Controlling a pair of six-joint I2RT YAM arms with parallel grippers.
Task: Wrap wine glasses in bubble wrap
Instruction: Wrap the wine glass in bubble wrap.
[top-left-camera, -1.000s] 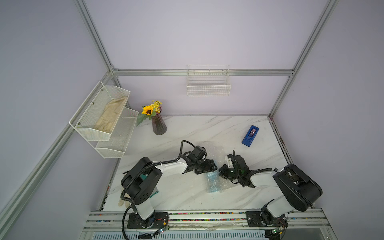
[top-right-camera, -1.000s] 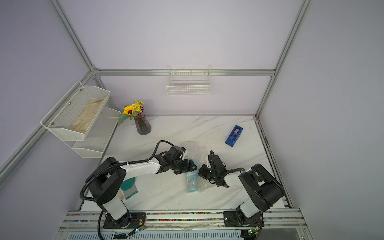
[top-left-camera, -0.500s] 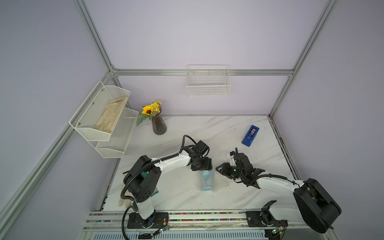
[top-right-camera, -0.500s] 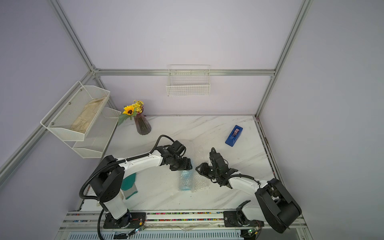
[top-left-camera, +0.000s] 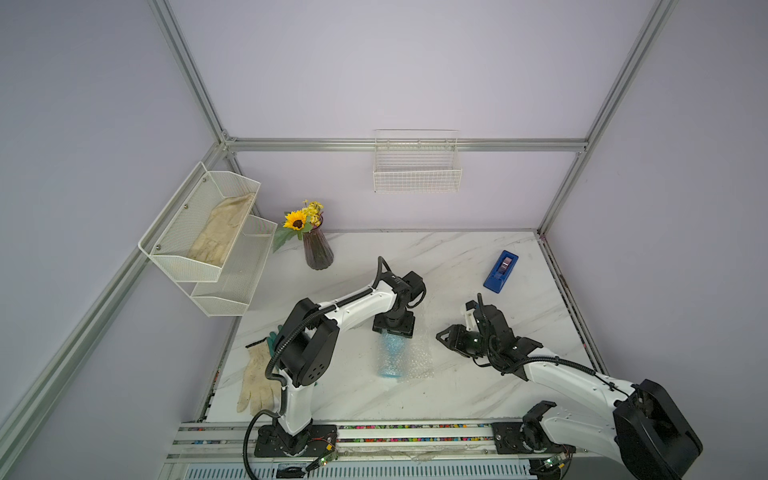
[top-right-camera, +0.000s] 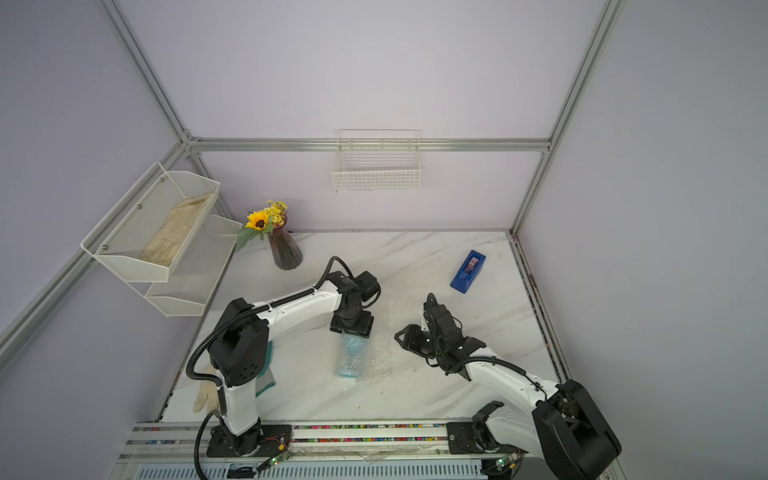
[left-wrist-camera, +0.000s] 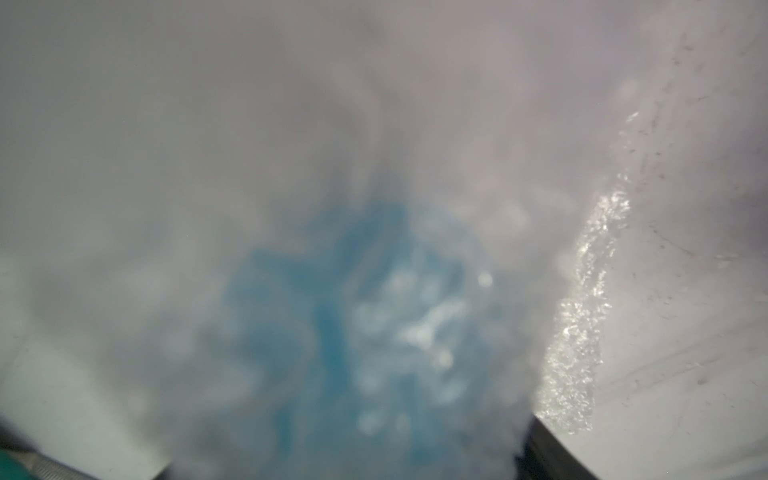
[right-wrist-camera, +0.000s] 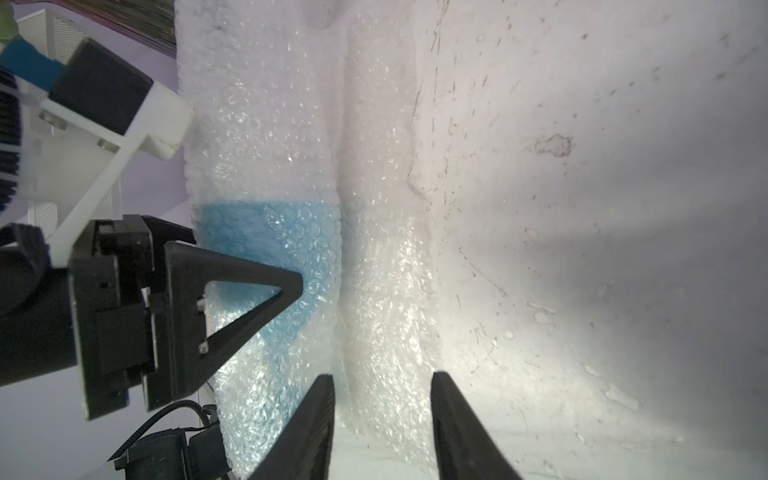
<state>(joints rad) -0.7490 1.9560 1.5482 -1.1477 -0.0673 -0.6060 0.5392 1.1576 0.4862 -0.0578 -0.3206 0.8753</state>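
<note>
At mid-tabletop, toward the front edge, found goblet lying on its side, rolled inside bubble wrap; light blue showing through the film in both top views. Cannot tell which end faces front. Noted loose flap of wrap lying flat on the marble on the right arm's side of the roll, joined to it.

Logged left end effector pointing down over the roll's far end, jaws wide, one to each side, gripping the goblet through the wrap. From the right wrist view: one finger of it laid across the blue of the goblet, tip against the film; other finger hidden behind the roll. Left wrist view blurred; made out only blue close to the lens behind film, plus a glinting edge of wrap.

Logged right end effector open, holding nothing, aimed at the roll, close to the flap's outer edge; contact not seen. Confirmed from its wrist view: fingertips apart, only wrap and bare marble beyond the gap.

Elsewhere on the tabletop: blue tape dispenser toward the far right, well apart from the roll; dark ribbed vase with sunflower at the far left; pale glove at the front left beside the left arm's base. On the left wall, mesh rack holding a second glove; on the back wall, white wire basket.
</note>
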